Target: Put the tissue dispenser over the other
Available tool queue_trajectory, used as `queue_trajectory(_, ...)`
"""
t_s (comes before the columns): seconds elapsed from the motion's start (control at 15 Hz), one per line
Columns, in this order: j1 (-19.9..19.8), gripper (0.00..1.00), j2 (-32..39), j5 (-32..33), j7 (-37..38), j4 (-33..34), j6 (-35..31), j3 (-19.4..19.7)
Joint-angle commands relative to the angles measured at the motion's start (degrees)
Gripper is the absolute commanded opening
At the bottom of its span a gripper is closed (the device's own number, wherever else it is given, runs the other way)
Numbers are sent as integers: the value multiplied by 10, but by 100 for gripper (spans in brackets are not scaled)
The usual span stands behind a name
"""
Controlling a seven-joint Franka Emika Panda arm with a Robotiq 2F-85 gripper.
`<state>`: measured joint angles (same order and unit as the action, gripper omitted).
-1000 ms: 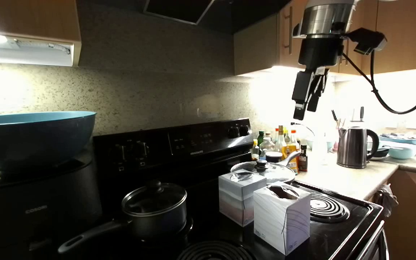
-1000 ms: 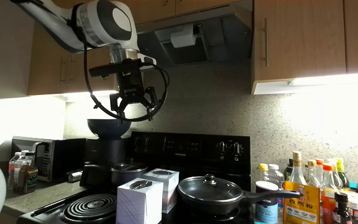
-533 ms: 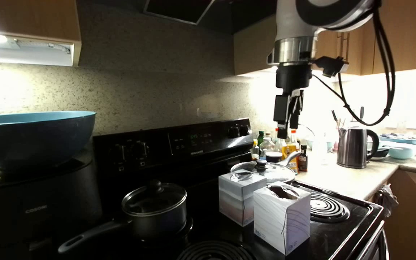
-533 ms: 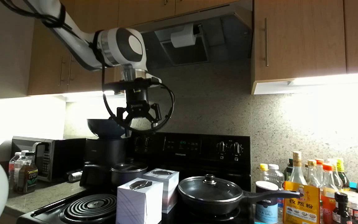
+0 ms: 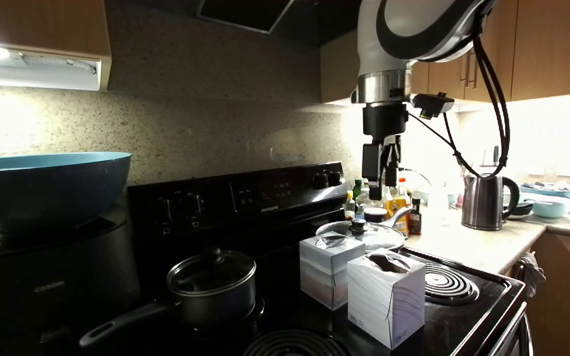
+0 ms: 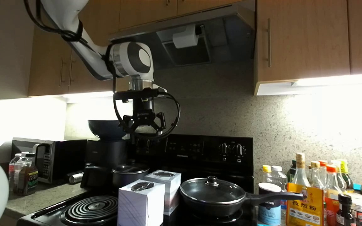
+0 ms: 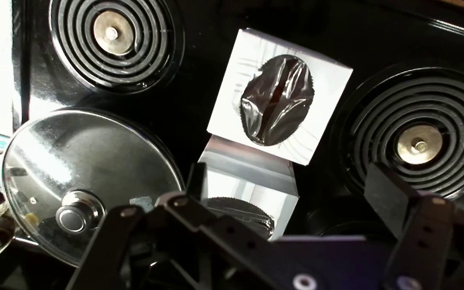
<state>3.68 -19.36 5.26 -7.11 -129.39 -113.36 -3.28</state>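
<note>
The tissue dispenser, a cube box with greyish banded sides, shows in both exterior views (image 5: 320, 274) (image 6: 172, 188) and partly in the wrist view (image 7: 248, 165). The other, a plain whitish cube box, stands close beside it in both exterior views (image 5: 371, 301) (image 6: 133, 204) and the wrist view (image 7: 226, 102). Both stand upright on the stove, with dark film-covered oval openings on top. My gripper is open and empty, above the boxes' height in both exterior views (image 5: 383, 188) (image 6: 146, 136). In the wrist view its spread fingers (image 7: 293, 181) partly cover the dispenser.
A lidded frying pan (image 6: 212, 194) and a lidded saucepan (image 5: 213, 291) flank the boxes on the black stove. Coil burners (image 7: 419, 145) lie near. Several bottles (image 6: 316, 175) stand past the pan handle. The range hood (image 6: 187, 40) hangs above.
My gripper has come down steadily, moving left in one exterior view and right in another, closer to above the boxes. It stays open. The boxes have not moved.
</note>
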Motion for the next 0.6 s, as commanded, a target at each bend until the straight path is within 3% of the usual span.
queue_trajectory(0.0, 5, 100, 23, -16, -23, 15, -9, 10)
queue_trajectory(0.53, 4, 100, 209, -20, -93, 173, -21, 12)
